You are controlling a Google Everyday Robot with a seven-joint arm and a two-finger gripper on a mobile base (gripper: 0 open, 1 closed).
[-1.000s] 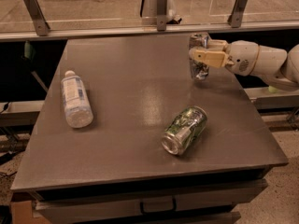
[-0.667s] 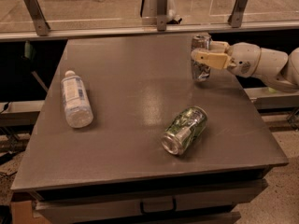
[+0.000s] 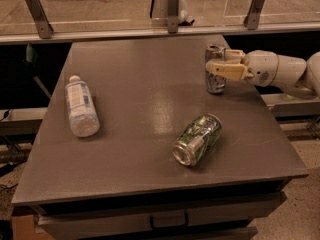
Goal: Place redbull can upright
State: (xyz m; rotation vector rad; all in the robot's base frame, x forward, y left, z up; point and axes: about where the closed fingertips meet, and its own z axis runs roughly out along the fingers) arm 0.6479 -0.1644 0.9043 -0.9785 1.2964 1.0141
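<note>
Camera view: the arm (image 3: 280, 71) stretches in level from the right, gripper (image 3: 220, 63) over the table (image 3: 140, 84) edge. Fingers (image 3: 227, 70) opening — releasing the upright redbull can (image 3: 215, 83).

**No lettering can be read**

The pale label on the clear bottle (image 3: 80, 106), lying at the left of the worktop (image 3: 140, 79), carries print, but no word of it can be made out. The green-and-silver can (image 3: 196, 139), on its side near the front, shows only patterning. The redbull can (image 3: 215, 84), upright at the far right with the claw (image 3: 215, 66) opening around it, shows no legible brand.
</note>
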